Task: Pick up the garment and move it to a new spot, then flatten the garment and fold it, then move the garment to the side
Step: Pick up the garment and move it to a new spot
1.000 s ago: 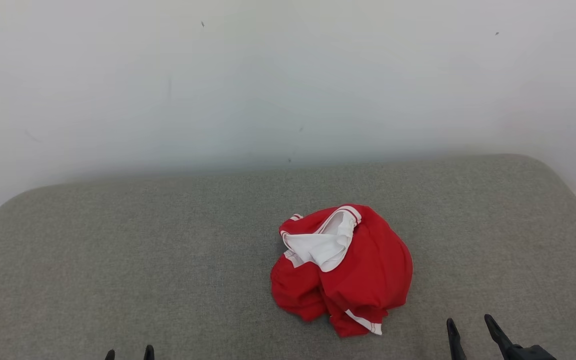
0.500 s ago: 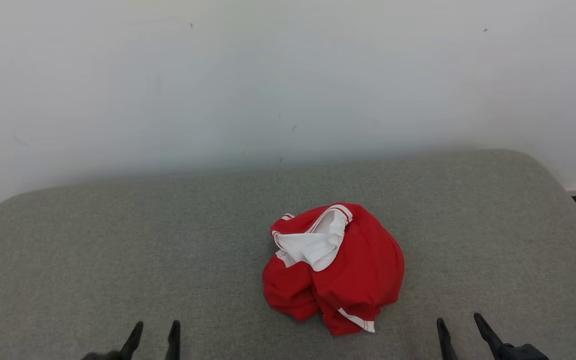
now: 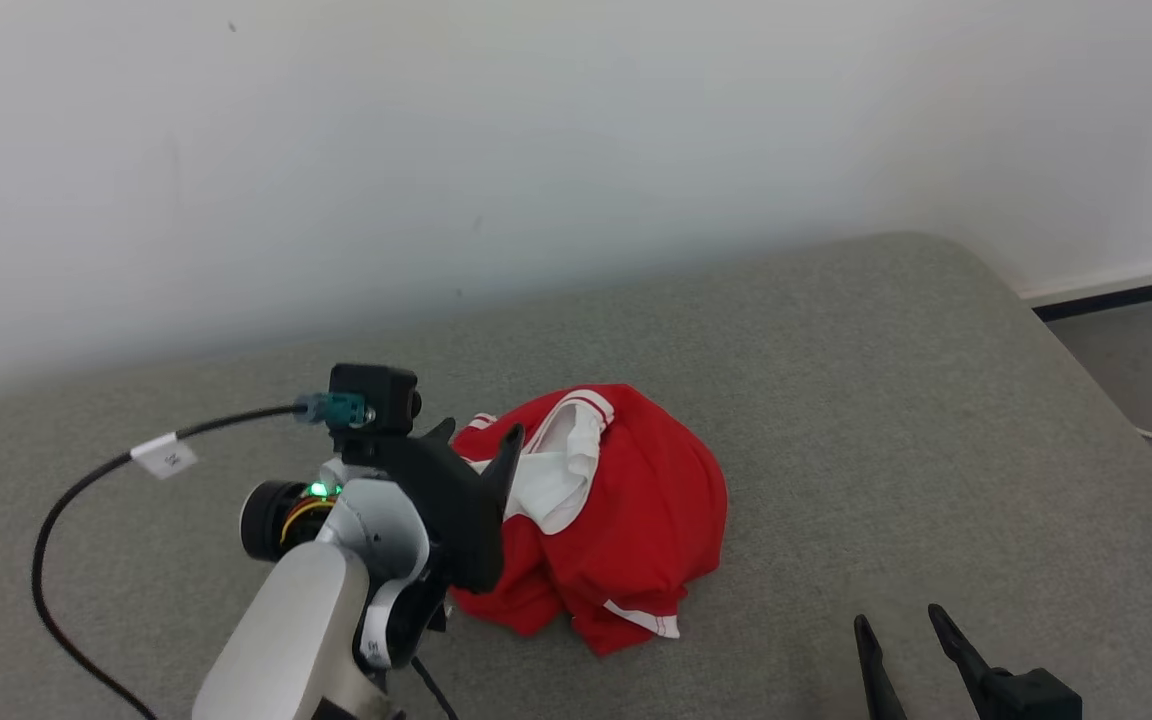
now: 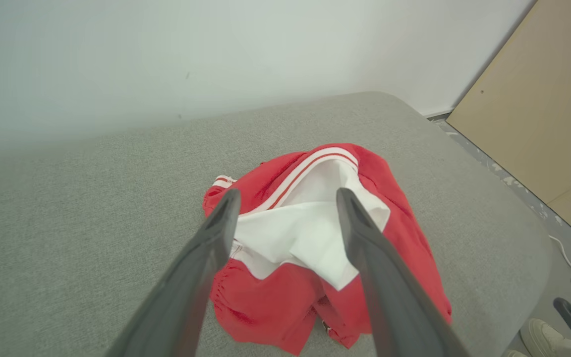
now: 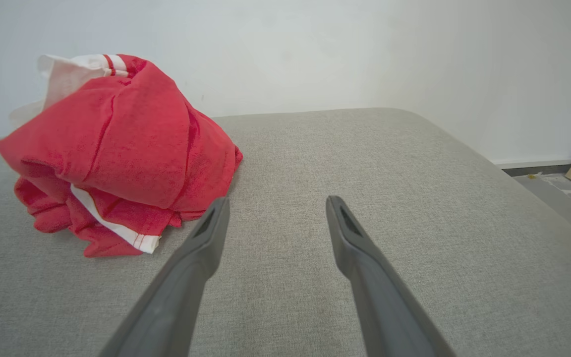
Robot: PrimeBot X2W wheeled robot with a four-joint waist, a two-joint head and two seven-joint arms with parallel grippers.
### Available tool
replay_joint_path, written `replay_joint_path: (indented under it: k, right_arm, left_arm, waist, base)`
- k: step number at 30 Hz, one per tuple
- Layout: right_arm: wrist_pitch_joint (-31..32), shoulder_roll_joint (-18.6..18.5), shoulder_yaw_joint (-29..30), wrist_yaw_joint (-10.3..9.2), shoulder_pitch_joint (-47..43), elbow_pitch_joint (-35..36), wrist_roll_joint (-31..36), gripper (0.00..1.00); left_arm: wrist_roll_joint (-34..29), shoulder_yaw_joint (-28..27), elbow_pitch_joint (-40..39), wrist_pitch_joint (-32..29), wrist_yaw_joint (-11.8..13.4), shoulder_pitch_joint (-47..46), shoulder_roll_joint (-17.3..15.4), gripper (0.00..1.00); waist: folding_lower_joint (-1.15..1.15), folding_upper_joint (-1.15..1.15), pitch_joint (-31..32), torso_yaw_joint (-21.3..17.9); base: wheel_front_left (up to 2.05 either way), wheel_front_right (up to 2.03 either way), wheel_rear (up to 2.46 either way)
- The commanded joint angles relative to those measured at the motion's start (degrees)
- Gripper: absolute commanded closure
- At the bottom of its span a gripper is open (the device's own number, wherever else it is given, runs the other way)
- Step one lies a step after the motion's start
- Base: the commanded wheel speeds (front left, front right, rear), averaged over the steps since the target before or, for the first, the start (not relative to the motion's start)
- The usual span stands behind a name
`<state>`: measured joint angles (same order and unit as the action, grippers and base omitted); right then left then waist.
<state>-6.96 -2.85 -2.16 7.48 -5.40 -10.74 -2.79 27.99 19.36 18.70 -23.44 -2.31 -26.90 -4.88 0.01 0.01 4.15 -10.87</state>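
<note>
Plainly open and empty, the left pincer hangs over the crumpled red garment, not touching it.

The left forearm is a pale shell; a green light glows at its black wrist. A black cable with a white tag feeds the boxy black camera. The left gripper and right gripper have long dark fingers.

You've nothing legible here: small white paper tag on the thin black cable, print too blurred.
</note>
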Motion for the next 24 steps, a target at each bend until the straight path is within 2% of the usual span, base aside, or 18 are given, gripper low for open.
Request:
replay_joint_path:
  k: [1,9,15,17,23,24]
  right_arm:
    - [-0.2,-0.1,-0.2,0.03,0.7,0.0,-0.2,0.0]
    - [-1.1,0.0,-2.5,0.03,1.9,-0.9,-1.4,0.0]
    - [-1.8,0.0,-3.4,0.03,2.5,-1.8,-2.5,0.0]
    - [-2.3,0.0,-3.6,0.03,3.1,-2.1,-2.8,0.0]
    - [-3.3,0.0,-3.3,0.03,3.3,-3.1,-3.2,0.0]
    - [-3.2,0.0,-3.5,0.03,3.4,-3.3,-3.4,0.0]
  left_arm:
    - [1.0,0.1,1.5,-2.1,1.1,-2.6,0.5,0.0]
    - [2.9,3.1,9.8,-16.2,7.6,-13.0,1.7,0.0]
    - [2.1,4.6,11.7,-19.3,9.0,-15.5,1.7,0.0]
    - [0.7,5.4,12.4,-19.7,9.8,-16.2,0.6,0.0]
    - [-1.1,6.4,13.2,-18.4,10.9,-16.7,-0.3,0.0]
    - [-0.6,6.1,13.3,-18.3,11.0,-16.7,-0.2,0.2]
  waist:
    - [-0.01,-0.01,-2.5,-3.7]
    - [-0.01,-0.01,-6.0,-10.8]
    - [-0.01,-0.01,-7.5,-13.2]
    - [-0.01,-0.01,-8.0,-13.7]
    - [-0.01,-0.01,-8.3,-13.4]
    - [-0.01,-0.01,-8.2,-13.2]
  base:
    - [0.0,0.0,0.0]
    - [0.0,0.0,0.0]
    - [0.0,0.0,0.0]
    - [0.0,0.0,0.0]
    - [0.0,0.0,0.0]
    - [0.0,0.0,0.0]
